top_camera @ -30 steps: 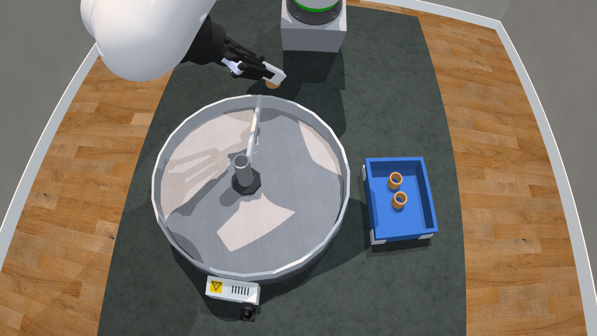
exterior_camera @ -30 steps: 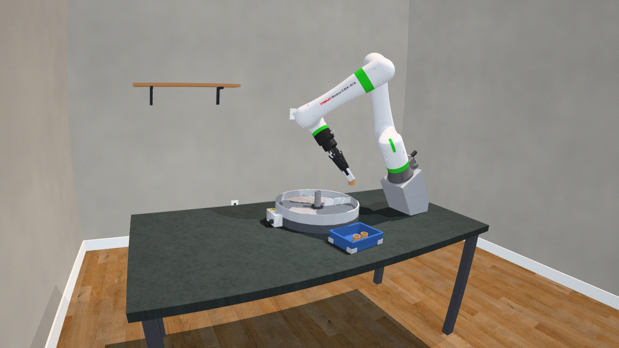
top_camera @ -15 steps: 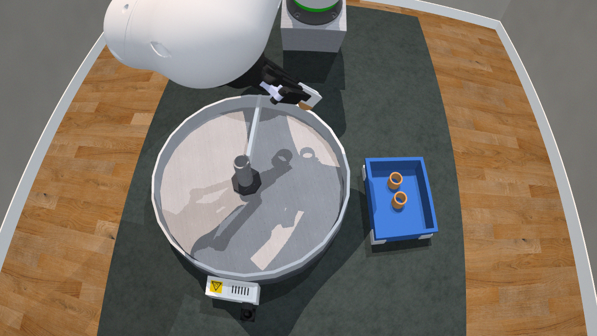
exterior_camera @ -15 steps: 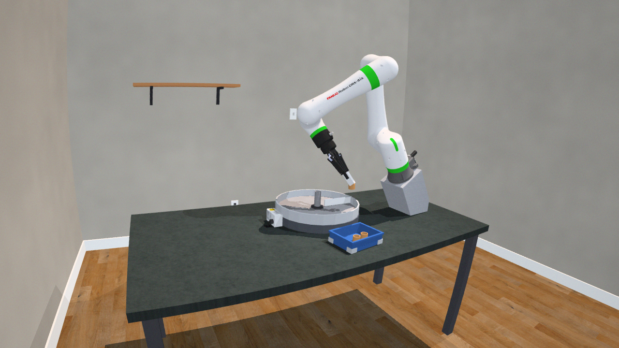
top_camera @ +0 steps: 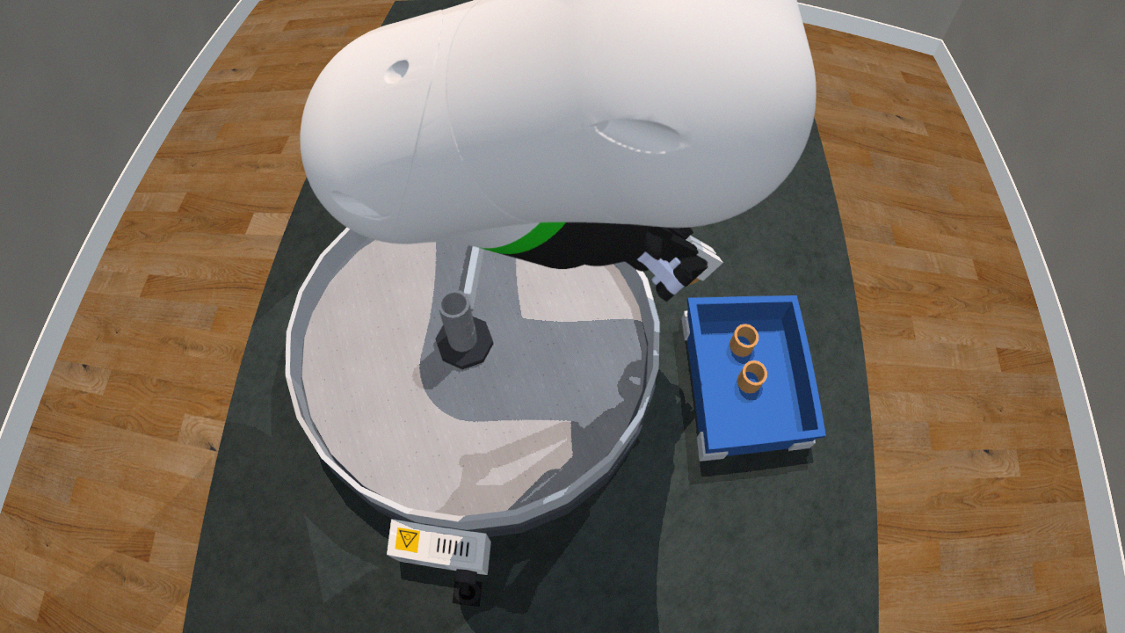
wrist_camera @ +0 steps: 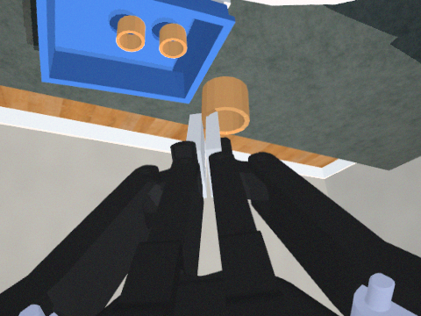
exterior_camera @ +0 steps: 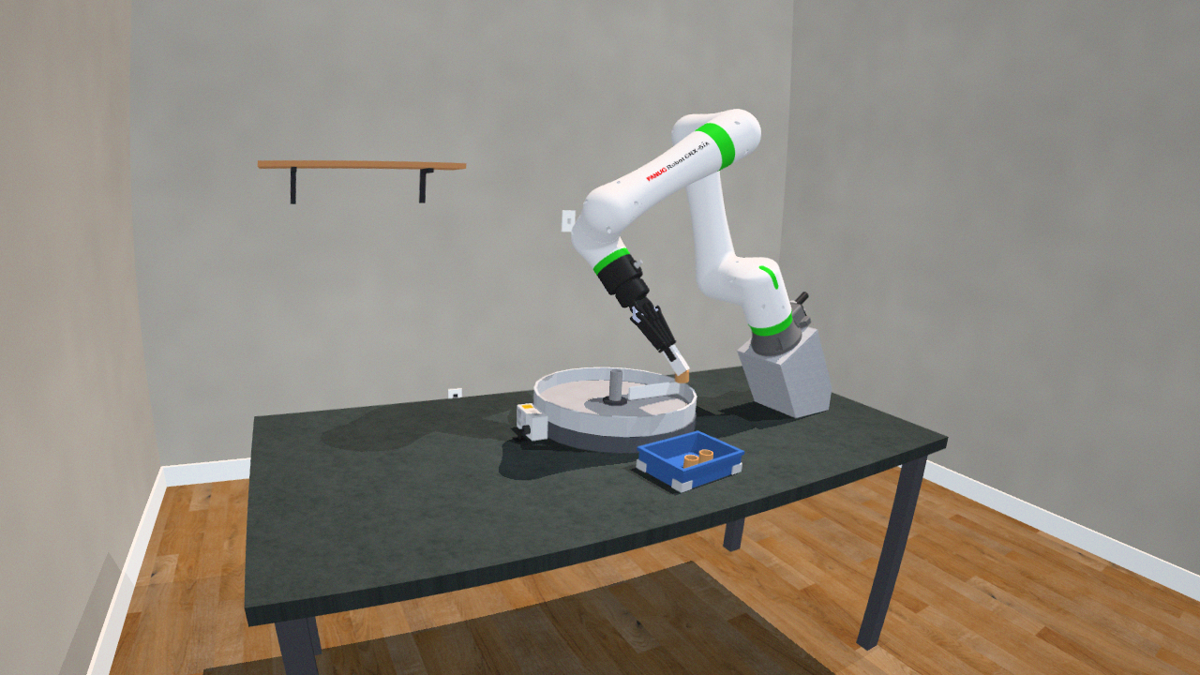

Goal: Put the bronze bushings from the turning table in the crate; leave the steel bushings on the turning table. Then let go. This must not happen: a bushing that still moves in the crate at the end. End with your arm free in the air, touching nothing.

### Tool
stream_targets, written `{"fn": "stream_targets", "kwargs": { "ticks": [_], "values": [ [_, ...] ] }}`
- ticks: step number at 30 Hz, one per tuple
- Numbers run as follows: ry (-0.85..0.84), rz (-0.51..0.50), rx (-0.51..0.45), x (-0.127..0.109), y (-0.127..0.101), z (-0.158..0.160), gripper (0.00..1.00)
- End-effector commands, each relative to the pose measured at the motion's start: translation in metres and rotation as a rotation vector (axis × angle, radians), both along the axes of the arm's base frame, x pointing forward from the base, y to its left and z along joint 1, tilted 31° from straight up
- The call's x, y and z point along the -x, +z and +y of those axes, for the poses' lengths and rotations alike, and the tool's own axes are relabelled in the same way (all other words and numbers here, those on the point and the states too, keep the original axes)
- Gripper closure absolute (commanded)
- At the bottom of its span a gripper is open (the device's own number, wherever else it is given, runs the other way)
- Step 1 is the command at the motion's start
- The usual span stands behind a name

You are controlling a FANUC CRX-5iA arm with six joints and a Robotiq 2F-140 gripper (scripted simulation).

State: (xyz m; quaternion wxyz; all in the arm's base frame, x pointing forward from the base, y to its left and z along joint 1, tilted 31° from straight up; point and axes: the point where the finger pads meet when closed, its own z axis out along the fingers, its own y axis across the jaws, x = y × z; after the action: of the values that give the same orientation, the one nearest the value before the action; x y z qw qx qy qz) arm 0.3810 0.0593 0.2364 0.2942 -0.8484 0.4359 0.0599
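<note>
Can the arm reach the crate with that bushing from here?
Probably yes: the gripper pinches the bronze bushing above table height, and the crate is open-topped, with bare floor beside its two bushings.

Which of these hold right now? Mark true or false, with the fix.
1. Two bronze bushings stand upright in the blue crate. True.
2. The gripper is open and carries nothing. False: its fingers are shut on the wall of a third bronze bushing.
3. The crated bushings touch each other. False: a gap separates them.
4. A gray post rises from the turning table. True.
5. The third bushing already rests in the crate. False: it hangs from the fingers, outside the crate.
</note>
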Motion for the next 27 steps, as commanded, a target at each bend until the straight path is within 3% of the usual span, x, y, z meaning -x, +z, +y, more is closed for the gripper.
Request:
{"fn": "stream_targets", "kwargs": {
  "ticks": [1,8,17,27],
  "values": [
    [-0.004,0.006,0.012,-0.033,0.015,0.036,1.0],
    [-0.004,0.006,0.012,-0.072,0.036,0.082,1.0],
    [-0.004,0.006,0.012,-0.09,0.046,0.104,1.0],
    [-0.004,0.006,0.012,-0.092,0.047,0.106,1.0]
  ]
}}
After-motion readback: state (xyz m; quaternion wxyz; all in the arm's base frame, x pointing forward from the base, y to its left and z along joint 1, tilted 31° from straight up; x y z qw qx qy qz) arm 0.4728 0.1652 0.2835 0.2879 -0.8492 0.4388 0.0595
